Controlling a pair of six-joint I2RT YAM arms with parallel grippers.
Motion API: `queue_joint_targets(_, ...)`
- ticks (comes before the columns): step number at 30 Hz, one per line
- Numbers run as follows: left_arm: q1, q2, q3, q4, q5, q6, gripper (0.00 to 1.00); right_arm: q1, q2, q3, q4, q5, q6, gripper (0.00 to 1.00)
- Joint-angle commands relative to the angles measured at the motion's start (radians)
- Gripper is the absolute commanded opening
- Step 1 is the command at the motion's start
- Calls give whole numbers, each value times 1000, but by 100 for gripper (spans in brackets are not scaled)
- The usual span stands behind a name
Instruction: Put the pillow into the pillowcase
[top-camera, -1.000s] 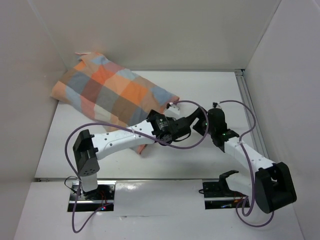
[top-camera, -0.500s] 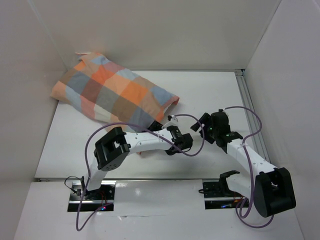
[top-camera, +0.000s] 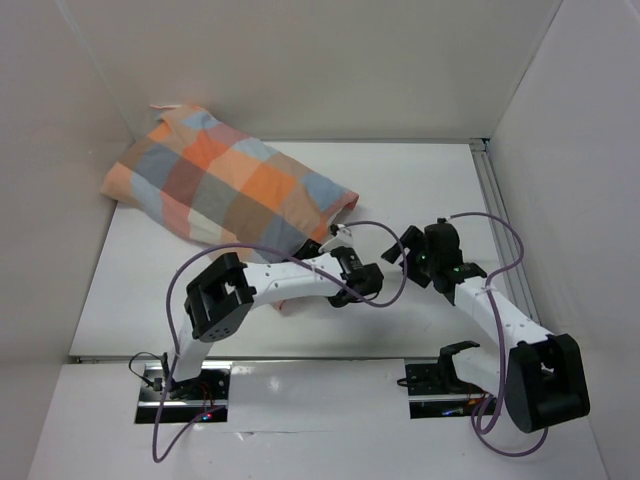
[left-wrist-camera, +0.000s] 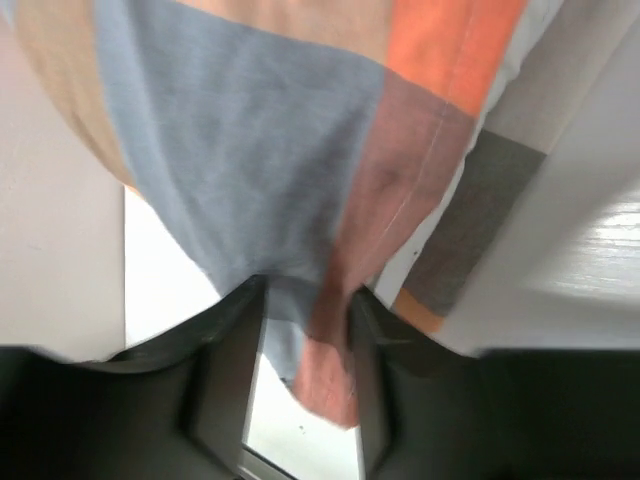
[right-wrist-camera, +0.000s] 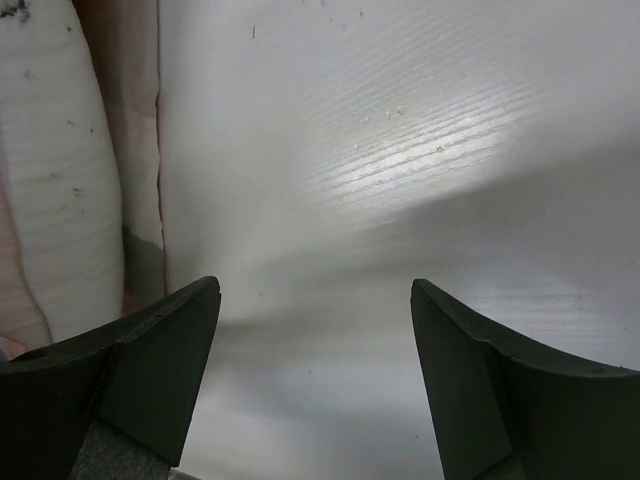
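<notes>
The checked pillowcase (top-camera: 230, 190) lies plump at the table's back left. The pillow is hidden inside it in the top view. In the right wrist view a white soft strip (right-wrist-camera: 55, 180) at the left edge looks like the pillow, beside a pinkish hem (right-wrist-camera: 130, 150). My left gripper (top-camera: 337, 242) sits at the pillowcase's near right end. In the left wrist view (left-wrist-camera: 303, 290) its jaws stand narrowly apart with bunched pillowcase fabric (left-wrist-camera: 330, 330) filling the gap. My right gripper (top-camera: 408, 247) is open and empty over bare table (right-wrist-camera: 315, 285), just right of the left one.
White walls enclose the table on the left, back and right. A metal rail (top-camera: 495, 220) runs along the right edge. The left arm's elbow (top-camera: 218, 295) is folded low near the front, over bare table. Cables loop between both wrists.
The left arm has lowered its gripper and turned it a little, staying at the pillowcase's near right end. The right gripper shifted slightly right. The pillowcase hardly moved.
</notes>
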Motion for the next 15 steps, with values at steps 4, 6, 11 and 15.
queue_joint_targets(4,4,-88,93,-51,14,37,35,-8,30,24,16,-29,-25,84)
queue_joint_targets(6,4,-88,108,-51,14,51,21,-8,39,24,25,-29,-25,84)
queue_joint_targets(11,4,-68,118,-51,14,71,0,-8,58,43,34,-84,-57,84)
queue_joint_targets(15,4,-102,154,-51,64,97,0,-8,67,3,240,-270,-83,78)
